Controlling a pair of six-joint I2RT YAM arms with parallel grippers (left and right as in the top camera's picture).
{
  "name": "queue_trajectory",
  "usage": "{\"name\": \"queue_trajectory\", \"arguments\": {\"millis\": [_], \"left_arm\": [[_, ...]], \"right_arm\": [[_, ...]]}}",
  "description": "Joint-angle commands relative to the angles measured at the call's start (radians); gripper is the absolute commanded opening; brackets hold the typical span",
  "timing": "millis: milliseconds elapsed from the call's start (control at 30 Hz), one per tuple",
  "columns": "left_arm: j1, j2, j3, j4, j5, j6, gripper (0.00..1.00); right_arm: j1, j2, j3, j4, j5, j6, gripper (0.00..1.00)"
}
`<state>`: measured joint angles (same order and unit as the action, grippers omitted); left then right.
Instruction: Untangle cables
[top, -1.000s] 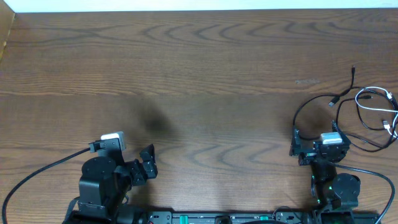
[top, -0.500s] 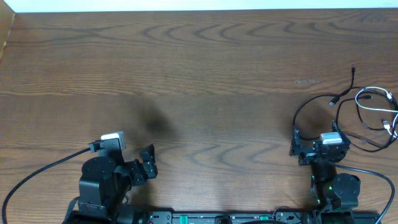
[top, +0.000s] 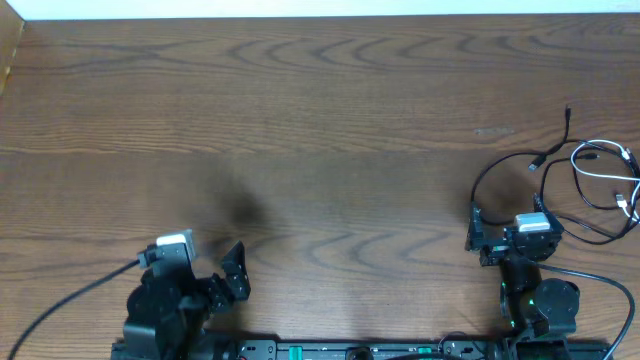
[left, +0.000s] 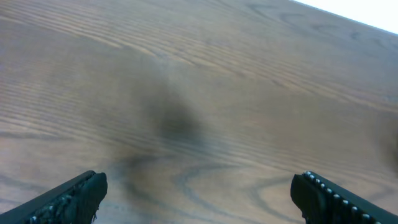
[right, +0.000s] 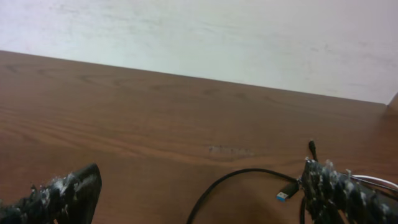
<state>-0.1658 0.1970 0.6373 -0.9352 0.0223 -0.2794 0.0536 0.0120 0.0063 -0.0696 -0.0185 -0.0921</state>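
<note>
Dark wood-grain table (top: 320, 120) fills view; plain off-white wall (right: 205, 37) behind far edge; soft, even light.

Black cables (right: 239, 172) and one white cable (top: 598, 143) lie on a dark brown, wavy-grained table (top: 320, 120)

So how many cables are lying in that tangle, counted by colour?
white cable: 1
black cables: 2 that I can trace; the tangle may hide more
Total: at least 3
</note>
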Motion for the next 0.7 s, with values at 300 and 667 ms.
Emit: {"name": "queue_trajectory", "arguments": {"millis": [300, 667], "left_arm": [[0.095, -0.195, -0.388, 0.585, -0.022, 0.115, 1.0], [0.094, -0.195, -0.633, 1.094, -0.003, 0.327, 0.99]], "right_arm": [[-0.012, -0.007, -0.001, -0.004, -0.01, -0.013, 0.99], [-0.012, -0.007, -0.001, -0.004, -0.01, -0.013, 0.99]]}}
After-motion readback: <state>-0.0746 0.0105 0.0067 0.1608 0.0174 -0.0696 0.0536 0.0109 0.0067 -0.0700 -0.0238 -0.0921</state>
